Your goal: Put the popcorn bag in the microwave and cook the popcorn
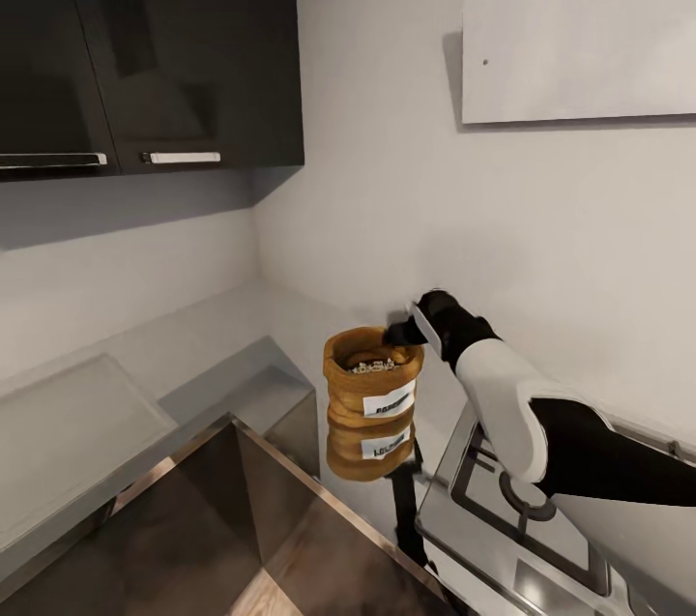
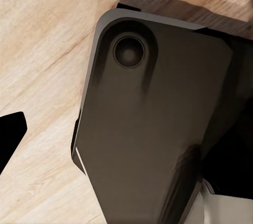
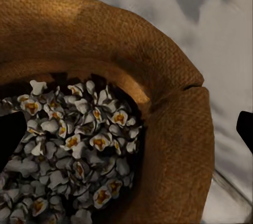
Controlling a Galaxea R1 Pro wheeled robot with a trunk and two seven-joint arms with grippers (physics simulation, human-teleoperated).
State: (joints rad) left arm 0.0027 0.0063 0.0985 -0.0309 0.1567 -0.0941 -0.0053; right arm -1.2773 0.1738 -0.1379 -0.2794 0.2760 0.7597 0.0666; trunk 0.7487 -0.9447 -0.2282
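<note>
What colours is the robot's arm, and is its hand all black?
The right arm has a smooth, rounded white shell in the middle, with black sections at the wrist and further back. Its end effector is black with a pale plate, so not all black. In the left wrist view, the robot's own part is a flat dark grey-brown panel with a round recess.

2 dark wall cabinets [image 1: 184,36] hang in the corner, each with a pale bar handle [image 1: 181,158] along its lower edge. A blank white panel [image 1: 580,21] is fixed to the grey wall [image 1: 387,171]. Wood-grain floor [image 2: 42,66] shows in the left wrist view.
</note>
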